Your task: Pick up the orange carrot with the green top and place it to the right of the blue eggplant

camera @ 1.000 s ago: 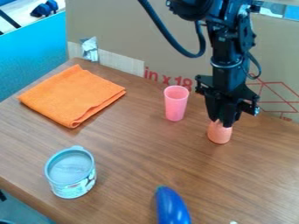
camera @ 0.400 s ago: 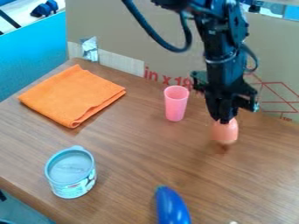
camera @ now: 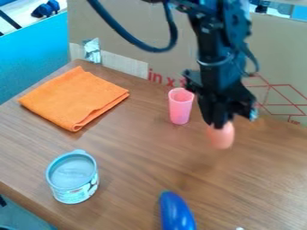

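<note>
At the right of centre the gripper [camera: 218, 123] hangs down, shut on the top of a salmon-coloured rounded object [camera: 221, 136], which hangs just above the wooden table. A pink cup [camera: 180, 106] stands upright to the left of the gripper, apart from it. The lower end of the held object points down, tilted slightly; its top is hidden between the fingers.
A folded orange cloth [camera: 73, 98] lies at the back left. Nearer the front left stands a round tin [camera: 73, 177]. A blue eggplant-shaped toy [camera: 176, 212] lies at the front edge. Behind the table [camera: 132, 157] rises a cardboard wall [camera: 120, 31].
The salmon-coloured object has been lifted off the table in the gripper. Arm and object have swung somewhat to the left; the cup, cloth, tin and blue toy have stayed put.
</note>
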Tool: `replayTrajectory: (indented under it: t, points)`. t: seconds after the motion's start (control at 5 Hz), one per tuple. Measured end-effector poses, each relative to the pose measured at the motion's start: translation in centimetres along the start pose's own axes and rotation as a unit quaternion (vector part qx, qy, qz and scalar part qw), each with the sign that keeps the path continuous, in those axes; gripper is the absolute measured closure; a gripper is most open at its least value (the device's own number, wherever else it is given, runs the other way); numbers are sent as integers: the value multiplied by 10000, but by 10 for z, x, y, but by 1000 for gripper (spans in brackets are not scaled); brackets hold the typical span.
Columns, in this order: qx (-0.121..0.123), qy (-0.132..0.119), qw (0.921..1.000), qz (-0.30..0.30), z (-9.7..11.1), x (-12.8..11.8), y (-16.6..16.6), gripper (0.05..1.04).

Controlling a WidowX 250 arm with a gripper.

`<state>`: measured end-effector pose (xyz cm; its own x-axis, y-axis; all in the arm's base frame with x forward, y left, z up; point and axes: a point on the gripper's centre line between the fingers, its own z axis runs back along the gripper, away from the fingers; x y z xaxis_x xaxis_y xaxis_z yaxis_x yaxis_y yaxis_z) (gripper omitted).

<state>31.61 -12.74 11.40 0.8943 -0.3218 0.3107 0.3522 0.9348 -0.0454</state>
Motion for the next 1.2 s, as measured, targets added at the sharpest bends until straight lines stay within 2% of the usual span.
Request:
replayTrajectory:
  t: [0.2, 0.6, 0.8, 1.0, 1.2]
  points:
    - [-78, 185, 9993, -323, -7, -13, -23, 883]
    - [-450, 547, 9922, -1027, -38, -25, -57, 883]
    - [-540, 558, 9879, -1341, -42, -25, -72, 883]
    - [-487, 545, 9855, -1530, -43, -26, -81, 874]
    - [-502, 539, 9859, -1504, -43, -28, -82, 835]
